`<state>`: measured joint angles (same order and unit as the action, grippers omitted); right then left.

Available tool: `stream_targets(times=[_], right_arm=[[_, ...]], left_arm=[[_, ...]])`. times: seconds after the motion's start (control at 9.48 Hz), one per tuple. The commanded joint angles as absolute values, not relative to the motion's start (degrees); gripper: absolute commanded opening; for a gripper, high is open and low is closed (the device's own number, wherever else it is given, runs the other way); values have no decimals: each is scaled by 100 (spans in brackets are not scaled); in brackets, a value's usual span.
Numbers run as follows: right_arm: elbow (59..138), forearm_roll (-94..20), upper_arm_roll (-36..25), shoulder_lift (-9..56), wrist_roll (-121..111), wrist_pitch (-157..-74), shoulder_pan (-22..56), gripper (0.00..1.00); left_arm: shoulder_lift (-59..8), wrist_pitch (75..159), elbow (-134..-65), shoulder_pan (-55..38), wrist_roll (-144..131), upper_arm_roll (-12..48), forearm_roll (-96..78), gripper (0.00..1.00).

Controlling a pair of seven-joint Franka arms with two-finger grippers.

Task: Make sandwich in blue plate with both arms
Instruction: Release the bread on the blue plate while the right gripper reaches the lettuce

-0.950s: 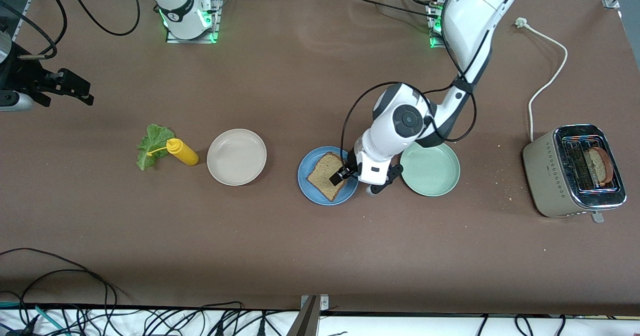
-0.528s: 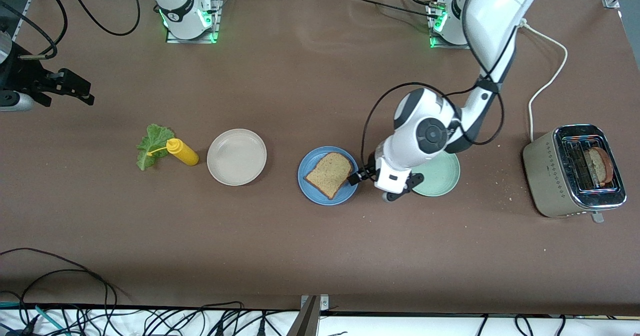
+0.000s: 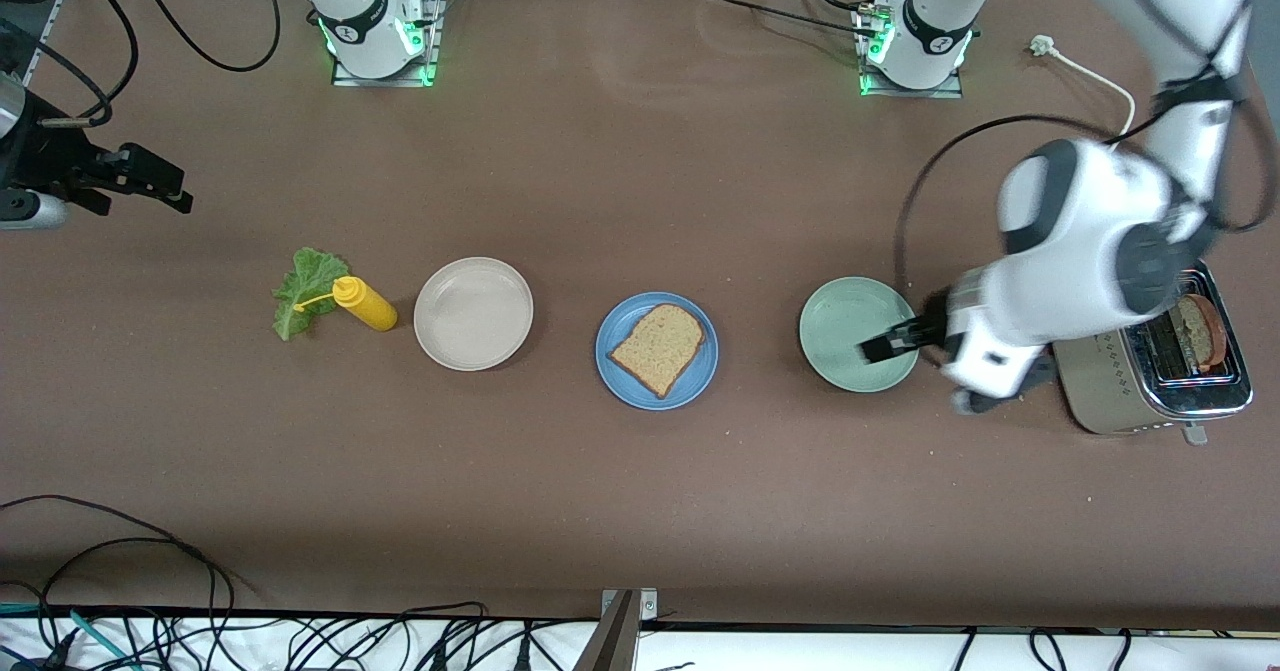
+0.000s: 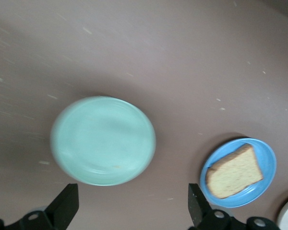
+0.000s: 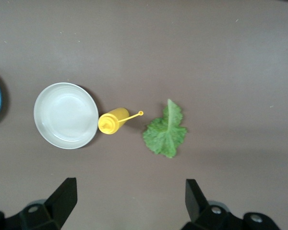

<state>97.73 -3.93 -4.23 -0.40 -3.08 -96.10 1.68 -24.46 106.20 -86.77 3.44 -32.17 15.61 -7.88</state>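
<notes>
One brown bread slice (image 3: 660,348) lies flat on the blue plate (image 3: 612,371), also seen as the slice (image 4: 233,171) on the plate (image 4: 267,158) in the left wrist view. A second slice (image 3: 1197,330) stands in the toaster (image 3: 1110,371). The lettuce leaf (image 3: 296,291) lies on the table toward the right arm's end, beside a yellow bottle. My left gripper (image 3: 925,369) hangs open and empty over the edge of the pale green plate (image 3: 840,326), next to the toaster. My right gripper (image 3: 160,183) waits open and empty, high over its end of the table, looking down on the lettuce (image 5: 165,132).
A yellow squeeze bottle (image 3: 365,304) lies between the lettuce and an empty beige plate (image 3: 473,313). A white cable (image 3: 1095,156) runs from the toaster toward the left arm's base. Crumbs dot the table near the toaster. Cables hang along the table edge nearest the camera.
My left gripper opened and let go of the bread slice on the blue plate. It then swung away past the green plate toward the toaster. The right arm stayed put.
</notes>
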Motion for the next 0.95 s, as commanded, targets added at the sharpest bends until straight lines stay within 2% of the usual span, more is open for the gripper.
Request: stream_targets(times=[0.0, 0.11, 0.42, 0.74, 0.84], right_arm=[[9809, -1071, -886, 263, -439, -9651, 123, 100], [9817, -959, -896, 272, -439, -9650, 149, 100], [9835, -537, -914, 789, -431, -9694, 106, 100], [10386, -158, -1010, 1317, -343, -10928, 70, 100], [10728, -176, -1011, 1484, -291, -11517, 53, 100]], left_arm=[[-1768, 9951, -8807, 1499, -1639, 1600, -642, 96], [-1697, 9888, -8676, 1799, -1269, 1608, -311, 92], [-1696, 9879, -8490, 2327, -530, 1591, 754, 94], [-1924, 9984, -8490, 2899, 217, 1591, 791, 94], [-2021, 9984, -8482, 2909, 237, 1591, 774, 100]])
